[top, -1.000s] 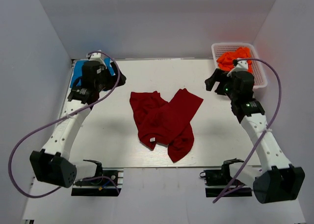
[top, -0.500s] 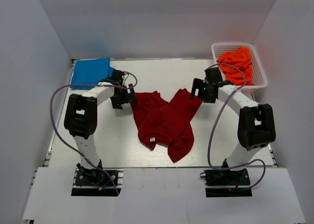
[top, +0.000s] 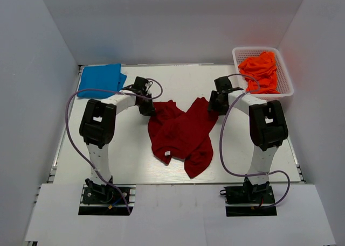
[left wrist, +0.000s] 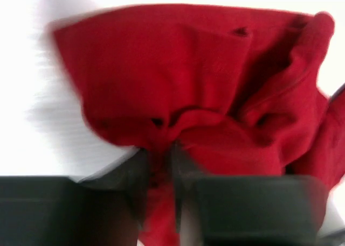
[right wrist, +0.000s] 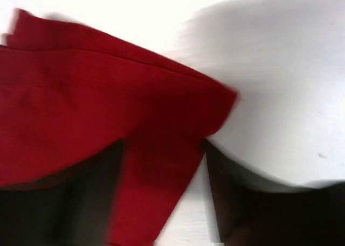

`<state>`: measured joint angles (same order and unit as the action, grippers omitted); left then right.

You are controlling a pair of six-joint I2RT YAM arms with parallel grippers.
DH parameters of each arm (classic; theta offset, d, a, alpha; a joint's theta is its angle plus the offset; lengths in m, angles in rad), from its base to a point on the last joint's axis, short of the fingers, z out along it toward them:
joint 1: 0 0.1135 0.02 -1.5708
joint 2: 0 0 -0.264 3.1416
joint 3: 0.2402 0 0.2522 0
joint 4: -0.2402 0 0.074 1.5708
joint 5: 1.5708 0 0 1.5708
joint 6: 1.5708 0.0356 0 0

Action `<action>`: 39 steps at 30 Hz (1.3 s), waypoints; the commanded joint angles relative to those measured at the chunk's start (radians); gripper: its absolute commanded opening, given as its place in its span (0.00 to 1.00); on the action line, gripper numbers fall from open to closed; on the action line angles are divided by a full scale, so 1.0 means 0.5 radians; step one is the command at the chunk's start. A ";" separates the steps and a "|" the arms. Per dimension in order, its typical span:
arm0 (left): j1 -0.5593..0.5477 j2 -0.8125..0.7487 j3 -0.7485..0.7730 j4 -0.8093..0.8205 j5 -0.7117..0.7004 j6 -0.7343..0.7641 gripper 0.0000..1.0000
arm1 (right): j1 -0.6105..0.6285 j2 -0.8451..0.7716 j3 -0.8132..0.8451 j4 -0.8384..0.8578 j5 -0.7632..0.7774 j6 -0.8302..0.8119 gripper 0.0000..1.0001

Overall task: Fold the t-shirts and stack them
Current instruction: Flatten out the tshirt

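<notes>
A dark red t-shirt (top: 180, 133) lies crumpled mid-table, its small white neck tag (top: 167, 153) near the front. My left gripper (top: 148, 107) is at the shirt's back left corner. In the left wrist view its jaws (left wrist: 161, 165) are nearly together, with a fold of the red cloth (left wrist: 205, 84) pinched between them. My right gripper (top: 214, 107) is at the back right corner. There its fingers (right wrist: 164, 170) stand wide apart, and the red cloth (right wrist: 97, 95) lies between them. A folded blue t-shirt (top: 99, 79) rests at the back left.
A white basket (top: 285, 79) at the back right holds bunched orange t-shirts (top: 260, 65). White walls close in the table on the left, back and right. Both arms' cables loop over the table beside the red shirt.
Both arms swung in from the back corners and came down on the red shirt's back corners. The left jaws closed onto the cloth. The right jaws narrowed a little.
</notes>
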<state>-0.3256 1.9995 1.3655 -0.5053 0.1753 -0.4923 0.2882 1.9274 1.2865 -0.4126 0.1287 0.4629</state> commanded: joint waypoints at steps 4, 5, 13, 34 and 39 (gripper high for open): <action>-0.060 0.094 0.177 -0.060 -0.010 0.003 0.00 | 0.092 0.094 0.038 0.165 -0.113 0.037 0.00; -0.061 0.069 0.229 -0.060 -0.028 0.003 0.00 | 0.102 0.039 0.047 0.169 -0.077 0.041 0.00; -0.061 -0.492 0.426 -0.140 -0.522 -0.037 0.00 | 0.068 -0.660 0.093 0.442 0.383 -0.039 0.00; -0.021 -1.620 1.236 -0.717 -1.692 -0.071 0.00 | -0.018 -1.716 0.847 0.402 1.139 -0.680 0.00; -0.021 -2.004 1.101 -0.447 -1.392 0.006 0.00 | -0.015 -1.915 0.937 0.350 0.741 -0.659 0.00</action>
<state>-0.3424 1.1252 1.9244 -0.8165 -0.5655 -0.5285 0.2832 1.0363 1.7039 -0.2634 0.5873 0.1642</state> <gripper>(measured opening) 0.024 0.011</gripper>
